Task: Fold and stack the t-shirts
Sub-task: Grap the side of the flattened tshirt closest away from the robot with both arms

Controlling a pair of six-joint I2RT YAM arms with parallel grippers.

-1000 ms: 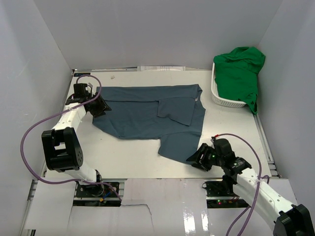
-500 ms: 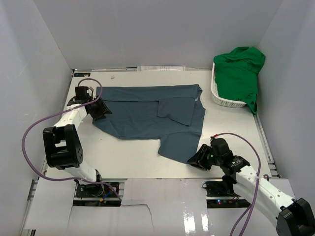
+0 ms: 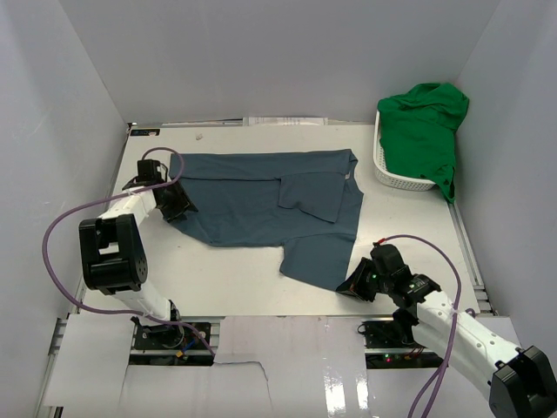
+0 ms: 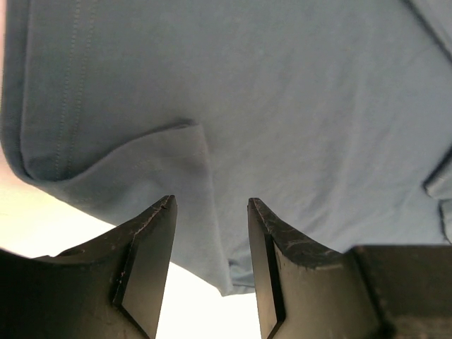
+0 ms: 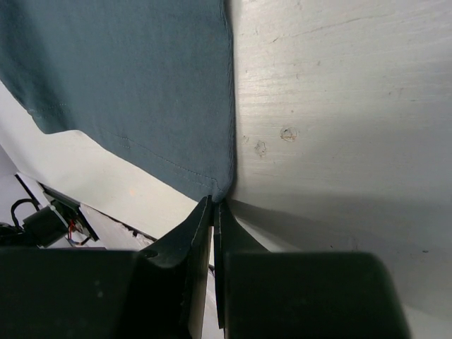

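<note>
From above, the slate-blue t-shirt (image 3: 270, 205) lies spread across the middle of the table (image 3: 235, 279), one flap already turned in over its right half. The green t-shirt (image 3: 424, 131) is heaped in the white basket (image 3: 387, 170) at the far right corner. The right gripper (image 3: 355, 286), which stood spread a second ago, has closed at the shirt's corner nearest the table's near edge. The left gripper (image 3: 178, 202) has come down over the shirt's left edge, toward the table top

In the left wrist view, the left fingers (image 4: 152, 261) stand moderately apart, straddling a turned-over sleeve fold of the blue cloth (image 4: 282, 106). They hold nothing yet, and bare table shows just beneath the hem

In the right wrist view, the right gripper (image 5: 214, 205) has its jaws pressed together with no gap, and the stitched hem corner of the shirt (image 5: 127, 78) runs right into their tips, so the corner looks pinched

One corner is now secured, so I judge the next fold of the blue shirt is about to start once the left side clamps too; the green shirt is untouched
</note>
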